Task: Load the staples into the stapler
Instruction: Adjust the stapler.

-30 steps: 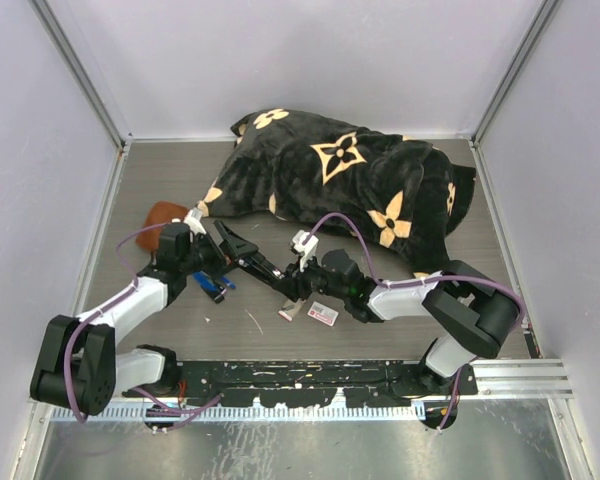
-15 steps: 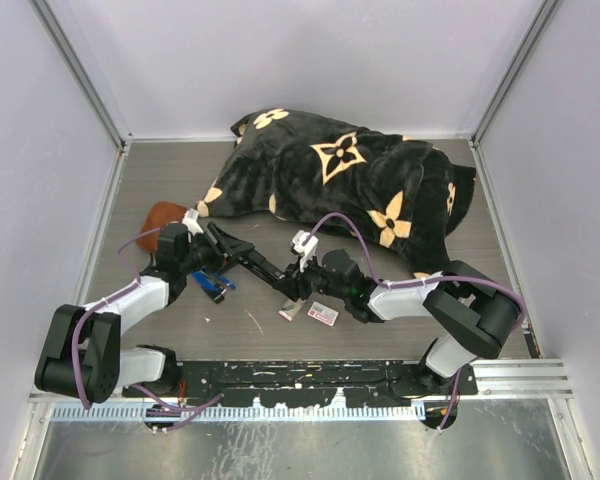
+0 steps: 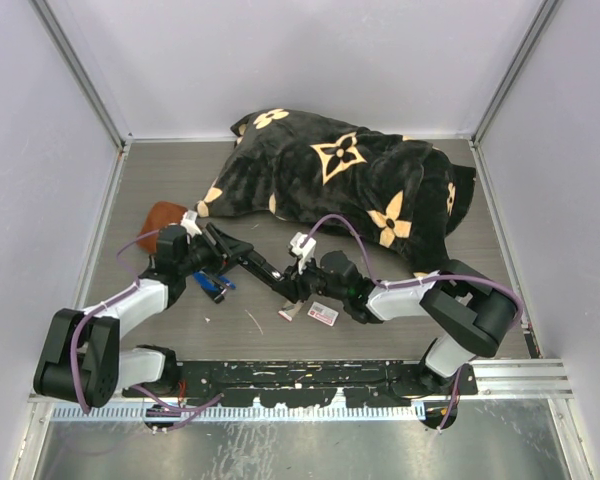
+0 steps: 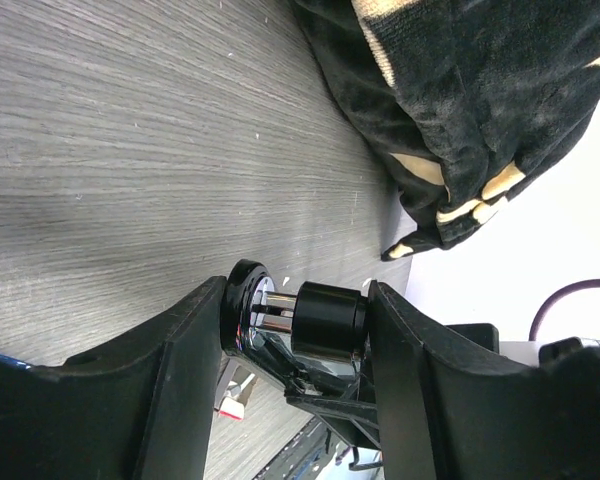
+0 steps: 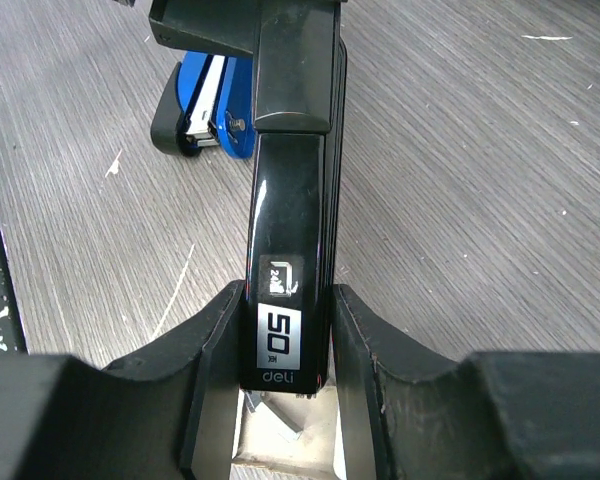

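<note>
From above: a slim black stapler [image 3: 250, 262] hangs slantwise between the two arms, off the grey wood-grain surface [image 3: 160, 335]. The left end effector [image 3: 216, 252] has one end and the right end effector [image 3: 292, 287] the other. The staples [image 3: 323, 313], a small flat white box with a red-pink label, lie on the surface just beside the right end effector, with a little greyish piece [image 3: 288, 313] close by. A blue stapler [image 3: 212, 285] sits below the left end effector. A plush black blanket [image 3: 350, 180] with cream flower prints is heaped at the back, and a rounded rust-brown object [image 3: 162, 213] lies at its left.

Left wrist: the left end effector [image 4: 295, 330] is narrowed, its matte black fingers [image 4: 180, 370] pressing on a glossy black cylinder with a chrome collar, part of the black stapler [image 4: 325, 320].

Right wrist: the right end effector [image 5: 288, 350] is squeezed onto the black stapler [image 5: 292, 200], fingers [image 5: 215, 350] tight against its polished sides. A silver label reads "50" and "deli". The blue stapler [image 5: 205, 115] rests beyond on the streaky surface [image 5: 480, 200].
</note>
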